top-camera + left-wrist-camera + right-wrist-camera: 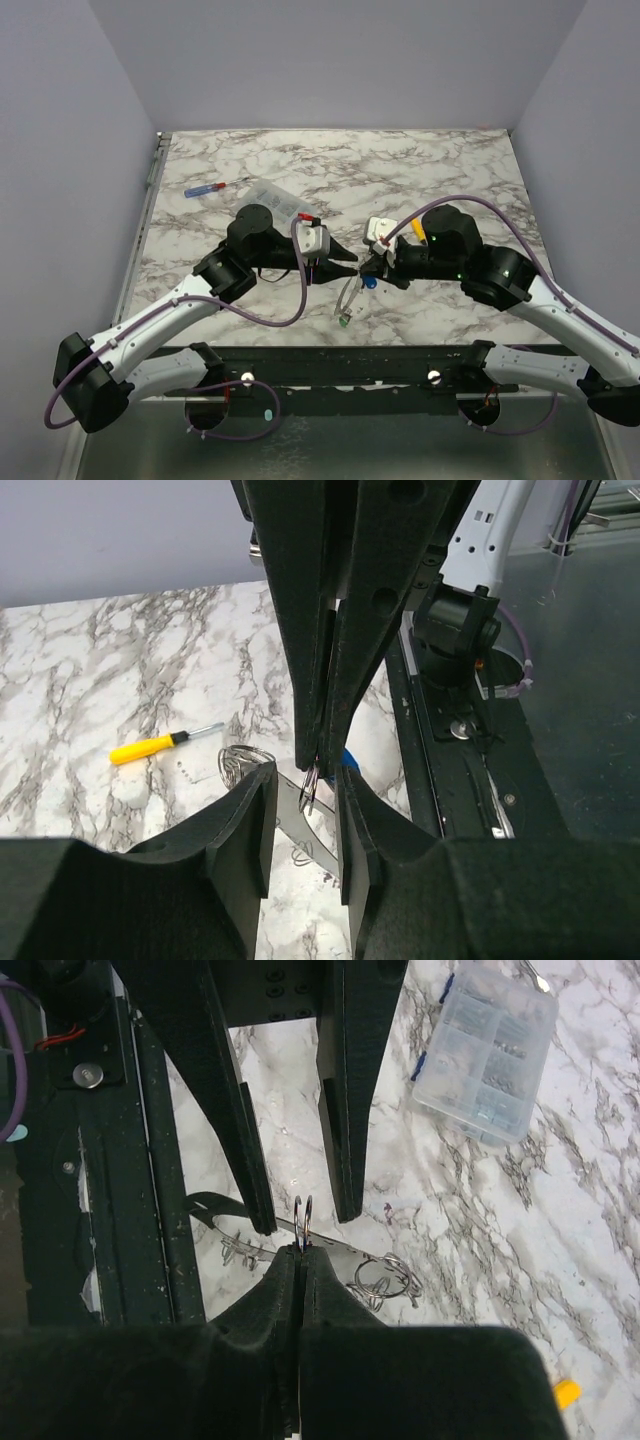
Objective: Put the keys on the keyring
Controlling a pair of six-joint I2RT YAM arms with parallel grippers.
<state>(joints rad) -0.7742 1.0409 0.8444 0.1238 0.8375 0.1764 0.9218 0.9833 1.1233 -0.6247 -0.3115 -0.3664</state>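
Silver-grey thin wire keyring (303, 1210) pinched by pressed-together right gripper (301, 1252); left gripper (305, 790) fingers spread astride it, empty. Tiny blue-headed key (370, 283), green-headed key (343, 320) just below; threading unclear.

Two screwdrivers (215, 187), one box (278, 203), several metal rings

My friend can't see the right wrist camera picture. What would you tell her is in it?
The right gripper pinches a small metal ring, and the left gripper is open with one finger on each side of it. A clear plastic box sits on the marble table.
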